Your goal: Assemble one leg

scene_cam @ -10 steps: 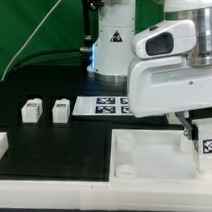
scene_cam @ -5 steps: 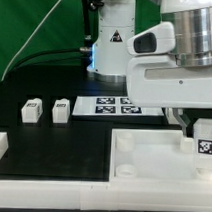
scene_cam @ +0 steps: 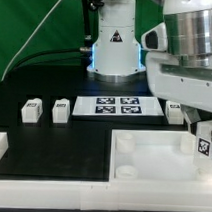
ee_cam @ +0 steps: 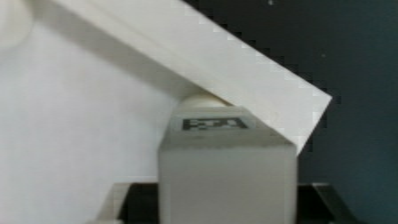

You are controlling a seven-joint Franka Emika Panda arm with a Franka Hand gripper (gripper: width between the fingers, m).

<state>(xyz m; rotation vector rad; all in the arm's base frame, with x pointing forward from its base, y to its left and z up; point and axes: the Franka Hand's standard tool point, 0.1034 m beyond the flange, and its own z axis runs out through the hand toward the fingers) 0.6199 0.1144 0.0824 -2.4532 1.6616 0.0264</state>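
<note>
Exterior view: leg (scene_cam: 32, 111) on black table (scene_cam: 52, 142)

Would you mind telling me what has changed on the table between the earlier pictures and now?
The arm swung toward the exterior view's right, uncovering the rest of the marker board and a spare leg beside it. The tagged leg under the arm stayed in about the same place; whether the jaws hold it cannot be seen. The panel and the two loose legs stayed put.
</note>
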